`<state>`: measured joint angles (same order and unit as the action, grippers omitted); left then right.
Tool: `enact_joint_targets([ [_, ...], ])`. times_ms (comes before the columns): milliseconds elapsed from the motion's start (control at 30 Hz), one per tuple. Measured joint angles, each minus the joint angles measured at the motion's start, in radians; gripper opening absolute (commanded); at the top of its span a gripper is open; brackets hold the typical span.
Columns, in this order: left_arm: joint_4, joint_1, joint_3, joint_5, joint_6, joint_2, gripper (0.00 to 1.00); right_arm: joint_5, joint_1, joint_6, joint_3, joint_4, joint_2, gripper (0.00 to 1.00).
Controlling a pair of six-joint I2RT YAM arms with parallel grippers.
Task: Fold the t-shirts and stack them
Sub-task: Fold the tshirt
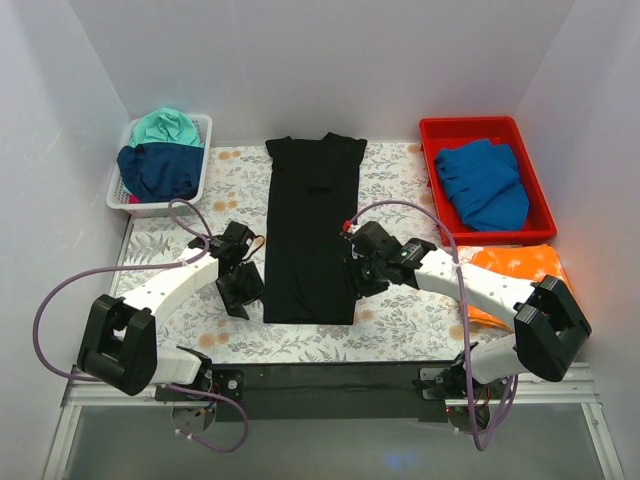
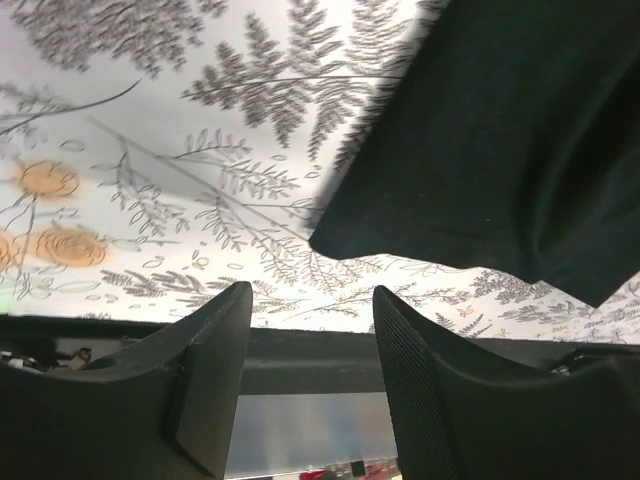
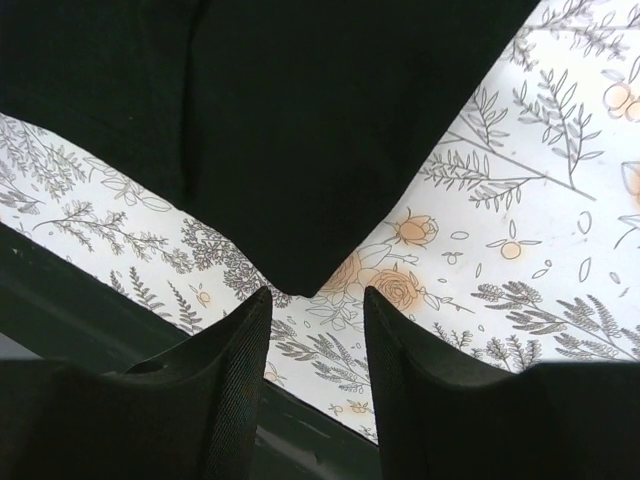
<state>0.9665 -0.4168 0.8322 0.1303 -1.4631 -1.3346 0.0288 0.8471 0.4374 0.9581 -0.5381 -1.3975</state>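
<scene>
Flower-and-fern printed table cloth (image 1: 400,325) covered the table, with white walls around it. The long black cloth t-shirt (image 1: 312,230) lay flat at the middle, folded into a narrow strip, collar end far and hem toward the arm bases. The left gripper (image 1: 242,292) sat low just beside the hem's left corner, fingers partly spread with nothing between them. In its wrist view the corner lay ahead and off to one side, apart from the fingers. The right gripper (image 1: 358,275) sat at the hem's right edge, jaws also partly spread and empty. The black corner pointed at the gap just ahead; contact unclear. A crumpled blue t-shirt (image 1: 483,182) filled the red plastic tray (image 1: 470,124) far right. A mottled orange t-shirt (image 1: 515,265) lay near that tray. The white slotted basket (image 1: 205,150) far left held a teal t-shirt (image 1: 165,127) over a navy t-shirt (image 1: 158,170).
</scene>
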Motion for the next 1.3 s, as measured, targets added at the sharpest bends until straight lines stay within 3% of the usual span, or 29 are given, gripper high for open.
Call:
enact_joint_targets([
  [367,-0.088,0.000,-0.094,0.000,-0.141,0.051,0.47,0.033,0.016,0.058,-0.134,0.087,0.008,0.56],
  [733,-0.188,0.000,-0.201,0.010,-0.175,0.029,0.41,0.065,0.032,0.058,-0.135,0.165,-0.036,0.56],
  [1300,-0.266,0.000,-0.203,0.039,-0.185,0.011,0.40,0.079,0.032,0.060,-0.135,0.174,-0.117,0.53],
])
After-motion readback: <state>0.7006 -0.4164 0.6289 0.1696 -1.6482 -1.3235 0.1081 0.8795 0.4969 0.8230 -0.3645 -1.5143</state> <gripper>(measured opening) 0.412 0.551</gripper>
